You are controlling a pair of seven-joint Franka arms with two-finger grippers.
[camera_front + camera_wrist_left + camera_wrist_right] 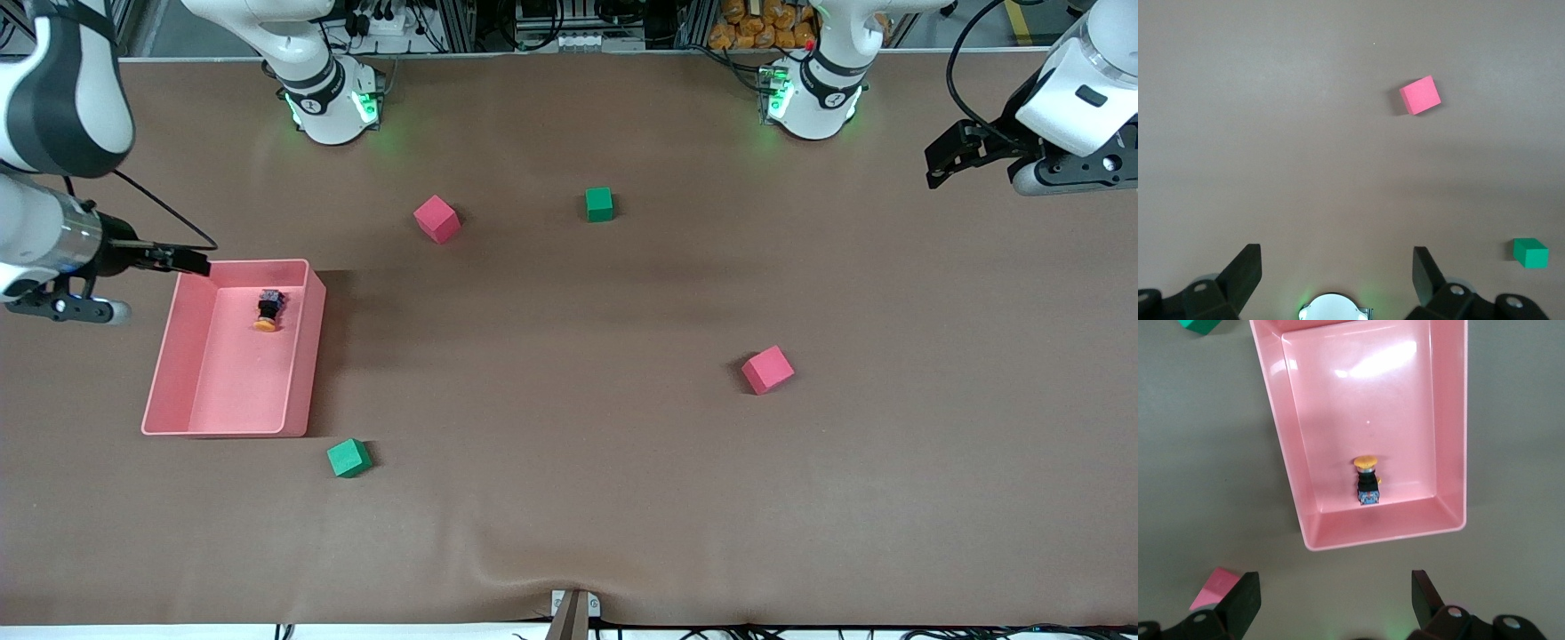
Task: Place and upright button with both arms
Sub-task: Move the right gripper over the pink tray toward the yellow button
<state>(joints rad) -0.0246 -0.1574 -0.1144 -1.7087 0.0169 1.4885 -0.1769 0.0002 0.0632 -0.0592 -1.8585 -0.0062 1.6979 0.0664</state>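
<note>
Front view — button on its side in tray (cap detail indistinct)

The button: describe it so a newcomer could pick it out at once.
Find the pink tray at the right arm's end of the table. The button lies on its side inside it, toward the robots' bases. It alone has an orange cap on a black body.

Both large white jointed robot arms, right & left, have glossy rounded shells w/ black joint bands. Round white bases show green status lights, plus a small dark round mark each. Thin black cables loop off the wrists. The black two-finger left gripper & black two-finger right gripper have wedge-shaped fingers, w/ silver screws on the mounts.
</note>
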